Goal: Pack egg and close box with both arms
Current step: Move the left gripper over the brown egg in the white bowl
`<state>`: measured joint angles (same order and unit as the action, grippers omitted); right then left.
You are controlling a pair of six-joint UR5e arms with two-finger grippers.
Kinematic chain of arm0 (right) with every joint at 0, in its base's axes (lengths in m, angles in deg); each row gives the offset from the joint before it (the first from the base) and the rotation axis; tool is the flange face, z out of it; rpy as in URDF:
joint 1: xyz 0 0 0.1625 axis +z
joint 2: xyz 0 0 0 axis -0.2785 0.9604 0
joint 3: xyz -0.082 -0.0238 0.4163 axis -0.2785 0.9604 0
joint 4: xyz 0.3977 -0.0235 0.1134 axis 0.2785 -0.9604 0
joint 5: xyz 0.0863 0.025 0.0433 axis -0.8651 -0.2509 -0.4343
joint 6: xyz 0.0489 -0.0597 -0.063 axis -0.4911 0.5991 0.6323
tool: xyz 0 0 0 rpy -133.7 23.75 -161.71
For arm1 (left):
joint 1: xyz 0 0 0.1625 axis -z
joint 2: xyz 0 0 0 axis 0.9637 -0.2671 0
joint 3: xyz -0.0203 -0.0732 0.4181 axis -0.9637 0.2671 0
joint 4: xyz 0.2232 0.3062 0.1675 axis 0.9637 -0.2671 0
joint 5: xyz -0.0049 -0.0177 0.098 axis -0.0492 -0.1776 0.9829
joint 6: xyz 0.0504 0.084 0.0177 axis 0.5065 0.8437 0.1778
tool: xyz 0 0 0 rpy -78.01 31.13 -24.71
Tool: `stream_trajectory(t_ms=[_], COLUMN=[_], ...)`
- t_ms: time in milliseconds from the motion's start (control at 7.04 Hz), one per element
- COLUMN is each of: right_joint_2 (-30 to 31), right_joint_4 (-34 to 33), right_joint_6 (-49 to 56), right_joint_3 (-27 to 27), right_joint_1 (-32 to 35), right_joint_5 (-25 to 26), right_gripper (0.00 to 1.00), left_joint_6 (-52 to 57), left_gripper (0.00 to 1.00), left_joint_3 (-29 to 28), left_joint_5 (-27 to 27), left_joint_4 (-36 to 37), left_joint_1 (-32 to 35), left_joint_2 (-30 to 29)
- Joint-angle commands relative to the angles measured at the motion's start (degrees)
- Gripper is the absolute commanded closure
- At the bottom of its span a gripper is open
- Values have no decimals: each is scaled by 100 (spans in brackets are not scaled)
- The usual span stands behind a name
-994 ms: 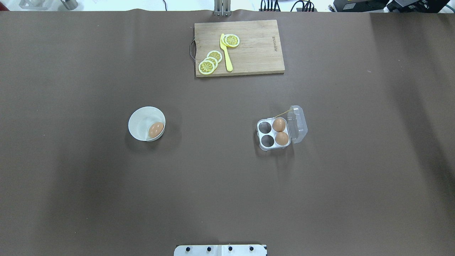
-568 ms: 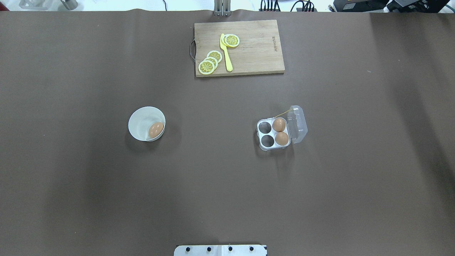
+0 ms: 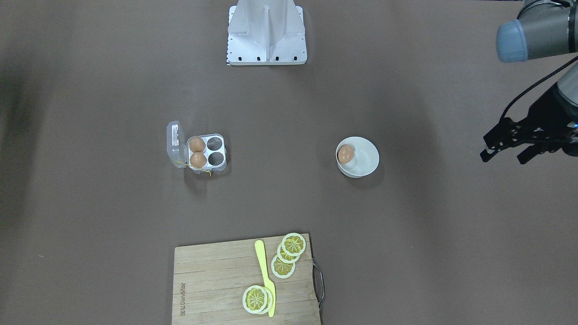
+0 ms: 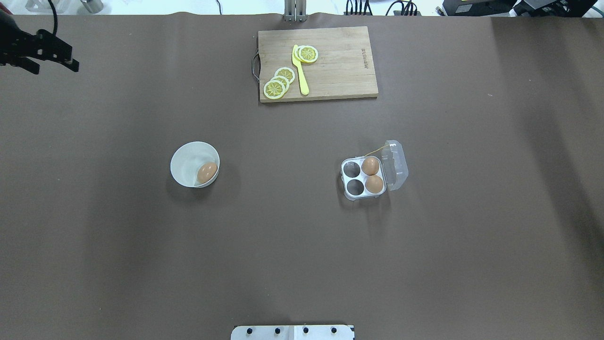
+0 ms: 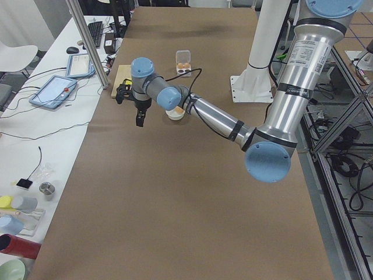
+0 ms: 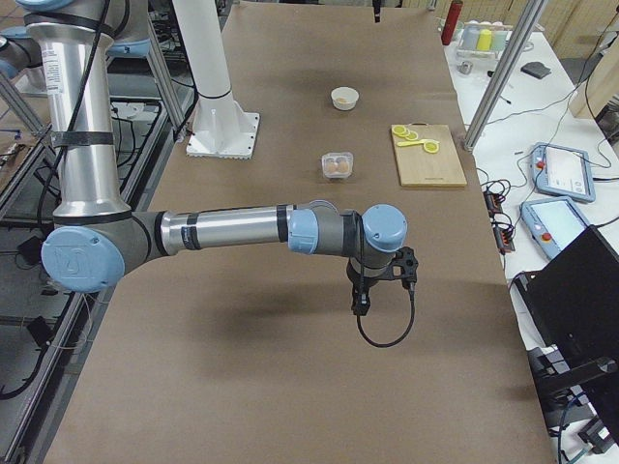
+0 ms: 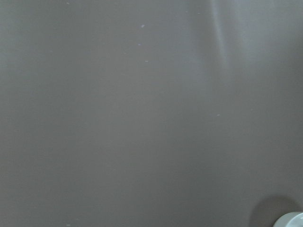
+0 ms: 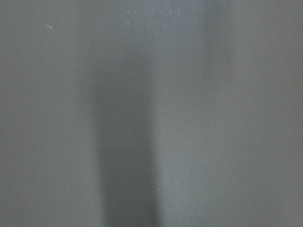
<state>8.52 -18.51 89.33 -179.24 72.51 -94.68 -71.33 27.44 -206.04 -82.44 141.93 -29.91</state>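
Observation:
A tan-brown egg [image 4: 206, 172] lies in a round white bowl [image 4: 186, 158] left of centre; it also shows in the front view [image 3: 345, 154]. The clear egg carton [image 4: 344, 181] stands right of centre with its lid [image 4: 397, 165] open to the right. It holds two brown eggs [image 4: 370, 165] in its right cups; its two left cups are empty. My left gripper [image 4: 55, 69] is open and empty at the far left edge, well away from the bowl. My right gripper [image 6: 360, 304] shows only in the right side view, so I cannot tell whether it is open or shut.
A wooden cutting board [image 4: 339, 66] with lemon slices [image 4: 279, 82] and a yellow knife [image 4: 300, 71] lies at the far centre. The white stand base [image 4: 292, 332] sits at the near edge. A brown mat covers the table.
My left gripper has come into the overhead view at the far left corner. The egg, bowl and carton have not moved.

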Motion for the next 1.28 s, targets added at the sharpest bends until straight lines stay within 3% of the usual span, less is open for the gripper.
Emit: stream_trajectory(t_ms=[0, 284, 1136], right_joint_2=[-9, -18, -26], right_joint_4=[0, 0, 0], right_joint_6=[1, -8, -8], right_joint_3=[15, 24, 24], right_joint_1=[0, 0, 0], right_joint_5=[-4, -4, -171], right_gripper=[0, 0, 0], left_joint_6=[-1162, -1528, -1072], left_gripper=[9, 9, 19], left_joint_3=[27, 54, -25], left_joint_5=[163, 829, 1569], left_joint_4=[68, 60, -2], left_joint_1=[-857, -1623, -2557], left_joint_2=[-481, -518, -579])
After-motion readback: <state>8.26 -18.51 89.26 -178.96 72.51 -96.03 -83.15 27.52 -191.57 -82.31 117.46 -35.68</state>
